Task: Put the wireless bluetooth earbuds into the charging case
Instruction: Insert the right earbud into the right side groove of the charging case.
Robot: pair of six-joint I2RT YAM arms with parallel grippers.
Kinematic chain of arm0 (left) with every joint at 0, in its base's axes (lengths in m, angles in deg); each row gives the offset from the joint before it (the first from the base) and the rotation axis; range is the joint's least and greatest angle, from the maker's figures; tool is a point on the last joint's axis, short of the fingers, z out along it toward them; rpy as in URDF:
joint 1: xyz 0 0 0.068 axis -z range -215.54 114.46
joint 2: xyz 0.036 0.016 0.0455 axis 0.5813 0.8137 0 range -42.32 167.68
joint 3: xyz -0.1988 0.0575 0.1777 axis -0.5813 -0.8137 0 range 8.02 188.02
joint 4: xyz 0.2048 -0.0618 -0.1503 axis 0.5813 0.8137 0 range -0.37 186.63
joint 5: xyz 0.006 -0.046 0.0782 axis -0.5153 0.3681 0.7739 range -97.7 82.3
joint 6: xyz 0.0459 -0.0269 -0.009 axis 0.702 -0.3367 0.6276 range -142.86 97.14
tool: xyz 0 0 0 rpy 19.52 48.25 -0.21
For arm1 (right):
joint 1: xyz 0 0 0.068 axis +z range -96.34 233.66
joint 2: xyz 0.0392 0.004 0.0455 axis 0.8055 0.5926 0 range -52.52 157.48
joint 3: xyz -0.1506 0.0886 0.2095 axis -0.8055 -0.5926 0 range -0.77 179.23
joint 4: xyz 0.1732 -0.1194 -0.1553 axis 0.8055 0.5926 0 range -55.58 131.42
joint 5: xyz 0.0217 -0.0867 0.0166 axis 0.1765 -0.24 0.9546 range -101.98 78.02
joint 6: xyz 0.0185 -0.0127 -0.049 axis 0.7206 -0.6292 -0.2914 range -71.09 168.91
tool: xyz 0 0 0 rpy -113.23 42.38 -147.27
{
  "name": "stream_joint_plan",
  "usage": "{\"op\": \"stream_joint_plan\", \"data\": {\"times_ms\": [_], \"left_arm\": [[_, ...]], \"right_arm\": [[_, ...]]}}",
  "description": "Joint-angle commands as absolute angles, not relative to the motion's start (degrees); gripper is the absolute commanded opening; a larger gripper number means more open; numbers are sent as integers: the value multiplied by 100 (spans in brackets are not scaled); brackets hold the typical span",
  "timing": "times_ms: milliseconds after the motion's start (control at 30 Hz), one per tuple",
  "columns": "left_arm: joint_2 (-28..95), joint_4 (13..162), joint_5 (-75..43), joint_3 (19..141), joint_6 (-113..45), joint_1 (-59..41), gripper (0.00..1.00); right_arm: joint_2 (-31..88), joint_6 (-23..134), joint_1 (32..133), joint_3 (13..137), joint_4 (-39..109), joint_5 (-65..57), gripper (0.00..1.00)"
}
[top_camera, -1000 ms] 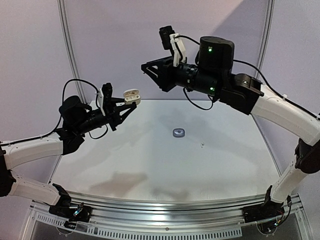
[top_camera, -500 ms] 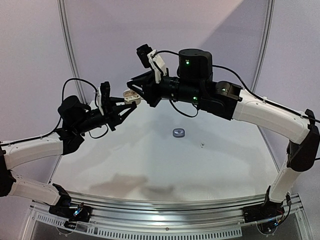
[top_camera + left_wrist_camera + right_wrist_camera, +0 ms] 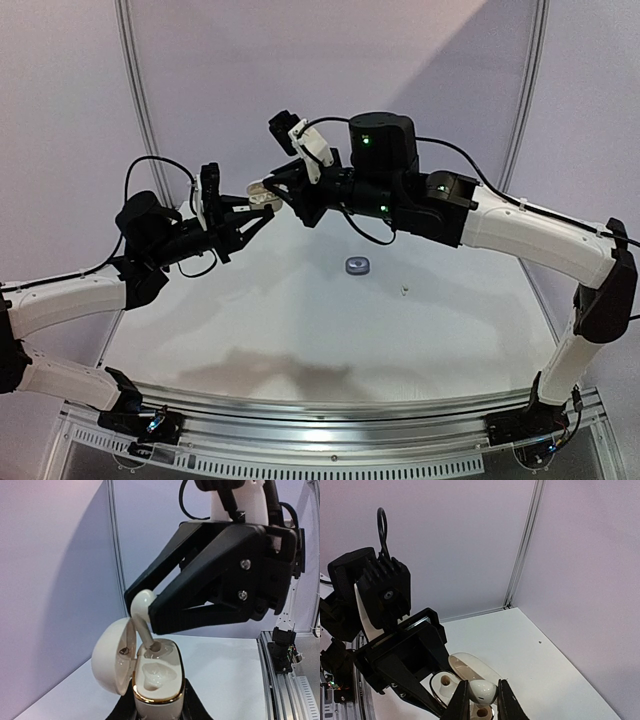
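Note:
My left gripper (image 3: pixel 254 207) is shut on the base of a white charging case (image 3: pixel 156 682) with a gold rim, held upright in the air with its lid (image 3: pixel 112 662) open to the left. My right gripper (image 3: pixel 272 187) is shut on a white earbud (image 3: pixel 483 692) right above the case (image 3: pixel 445 682). In the left wrist view the earbud (image 3: pixel 141 614) is tilted, with its stem tip in the far socket. The near socket is empty. The black fingers (image 3: pixel 200 605) of the right gripper reach over the case. My left gripper's own jaws (image 3: pixel 155 711) show only at the bottom edge.
A dark grey-purple case (image 3: pixel 357 265) lies on the white table (image 3: pixel 300 330) right of centre. A tiny white earbud (image 3: pixel 403 291) lies near it to the right. A metal frame post (image 3: pixel 140 100) stands behind the left arm.
My right arm has swung left and down from high above the table, bringing the white earbud onto the open case. The left arm has held the case still.

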State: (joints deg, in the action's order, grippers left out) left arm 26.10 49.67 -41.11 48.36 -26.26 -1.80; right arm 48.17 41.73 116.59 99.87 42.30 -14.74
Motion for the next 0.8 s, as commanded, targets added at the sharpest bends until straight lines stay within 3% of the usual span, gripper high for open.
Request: {"op": "stream_joint_plan", "data": {"times_ms": [0,767], "left_arm": [[2608,4833,-4218,4959,-2664,-232,0],[2607,4721,-4045,4968,-2608,-258,0]], "right_arm": [[4656,4033,11673,9767,4283,-1760,0],[4703,4004,11676,9723,4600,-1595,0]]}}
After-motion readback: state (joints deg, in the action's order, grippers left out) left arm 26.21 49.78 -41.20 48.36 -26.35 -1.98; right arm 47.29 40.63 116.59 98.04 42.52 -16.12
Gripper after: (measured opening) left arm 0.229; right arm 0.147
